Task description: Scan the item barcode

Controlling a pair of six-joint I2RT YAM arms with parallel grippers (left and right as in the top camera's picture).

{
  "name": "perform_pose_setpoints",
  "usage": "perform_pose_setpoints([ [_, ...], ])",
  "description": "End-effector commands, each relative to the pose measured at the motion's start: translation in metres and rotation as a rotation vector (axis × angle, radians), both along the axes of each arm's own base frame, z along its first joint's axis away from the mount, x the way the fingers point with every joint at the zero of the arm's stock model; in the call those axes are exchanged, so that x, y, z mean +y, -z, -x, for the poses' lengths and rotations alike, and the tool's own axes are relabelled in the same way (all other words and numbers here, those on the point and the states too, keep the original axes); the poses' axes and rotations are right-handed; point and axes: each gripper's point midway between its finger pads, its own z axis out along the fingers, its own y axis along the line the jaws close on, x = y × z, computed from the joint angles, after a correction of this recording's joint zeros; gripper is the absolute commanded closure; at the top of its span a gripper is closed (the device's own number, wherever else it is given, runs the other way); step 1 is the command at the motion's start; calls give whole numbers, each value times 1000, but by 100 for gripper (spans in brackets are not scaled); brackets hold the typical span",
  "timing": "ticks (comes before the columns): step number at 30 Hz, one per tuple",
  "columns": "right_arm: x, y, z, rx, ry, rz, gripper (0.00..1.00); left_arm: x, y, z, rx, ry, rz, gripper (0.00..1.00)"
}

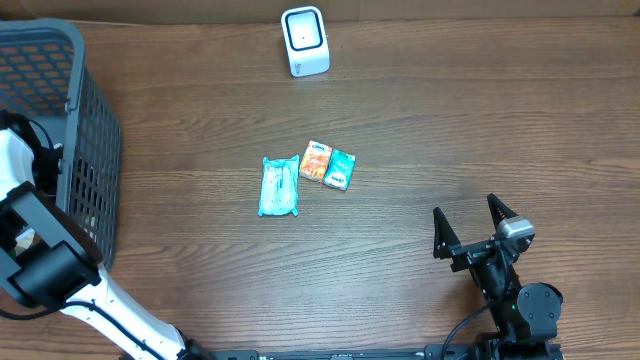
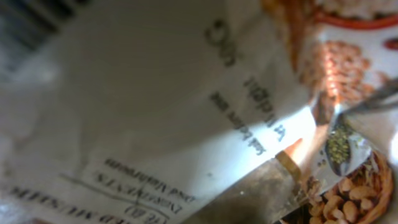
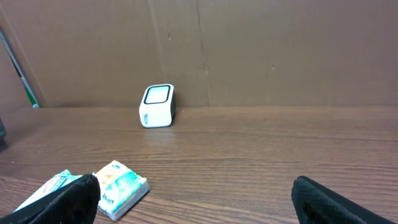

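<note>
**Overhead.** Grey lattice-walled basket [image 1: 60,120] at the left edge of the wood-grain desk [image 1: 450,120], with the white left arm [image 1: 40,270] reaching into it. Contents and left pincer hidden from here. White rounded scanner [image 1: 305,40] upright at the far edge. Crinkled teal packet [image 1: 279,187] lying flat mid-desk, just beside a small orange-and-teal pack [image 1: 328,166]. Right pincer [image 1: 465,208] near the front right, fingers spread wide, holding and touching nothing.

**Left wrist.** Filled by a glossy printed packet [image 2: 155,112], the item, very close and blurred. White panel with lines of small text, dark barcode [image 2: 25,25] bars at the upper left, pictured nuts at the right. Left pincer closed. Cannot tell whether clamped on the packet.

**Right wrist.** Two dark fingers [image 3: 62,202] wide apart at the lower corners, over bare wood. Scanner standing before a brown cardboard wall [image 3: 280,50]. Both desk packs at the lower left, lying flat.
</note>
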Motion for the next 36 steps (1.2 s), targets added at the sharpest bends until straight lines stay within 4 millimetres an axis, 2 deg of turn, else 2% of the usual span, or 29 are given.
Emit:
perform_pose_setpoints([
  [1, 2, 2, 0, -1, -10, -4, 0, 4, -15, -17, -29, -56, -2, 96],
  [4, 2, 2, 0, -1, -10, -4, 0, 11, -35, -26, -56, -97, -26, 96],
  [8, 2, 3, 0, 0, -10, -4, 0, 20, -52, -32, -70, -182, -64, 96],
  [17, 2, 2, 0, 0, -10, -4, 0, 27, -57, -37, -86, -269, -97, 96],
  [22, 2, 2, 0, 0, -10, -4, 0, 40, -57, -28, -43, -267, -178, 96],
  [29, 2, 2, 0, -1, -10, -4, 0, 67, -59, 1, 92, -254, -365, 96],
  [36, 2, 2, 0, 0, -10, -4, 0, 76, -61, 12, 147, -248, -429, 96],
])
